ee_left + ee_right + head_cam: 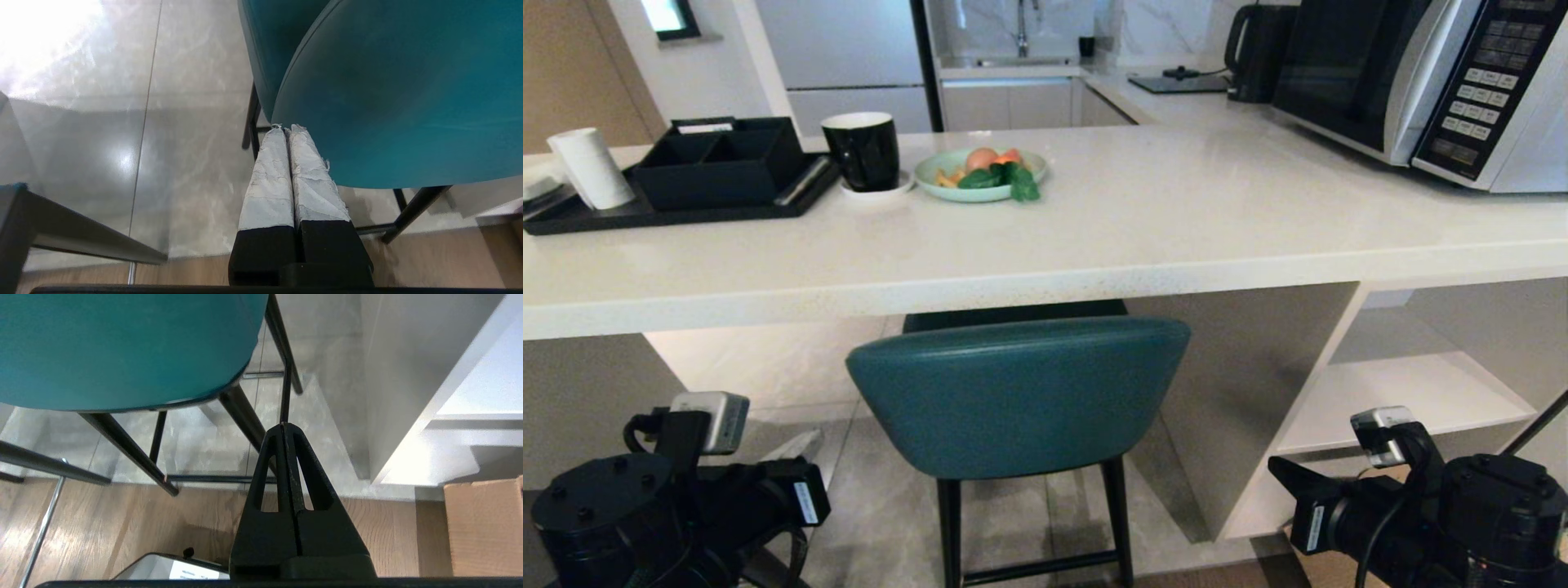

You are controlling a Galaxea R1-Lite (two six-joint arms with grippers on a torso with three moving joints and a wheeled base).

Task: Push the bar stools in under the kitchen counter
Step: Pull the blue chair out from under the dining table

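One of the bar stools [1021, 392], teal with a curved back and thin black legs, stands in the middle of the head view. Its seat is under the kitchen counter [1094, 269], and its back sits just in front of the white slab's edge. My left gripper [796, 449] is low at the stool's left, shut and empty. Its white-taped fingertips [282, 134] are right at the edge of the teal back [388, 90]; I cannot tell whether they touch. My right gripper [1278, 469] is low at the stool's right, also shut and empty. Its black tips [284, 425] point past the stool's legs [245, 412].
On the counter are a black tray [572, 219], a black mug [862, 151], a green plate's rim [980, 196], a microwave [1421, 82] and a kettle [1258, 49]. White open shelves [1405, 400] are at the right, a cardboard box [482, 526] is on the wood floor.
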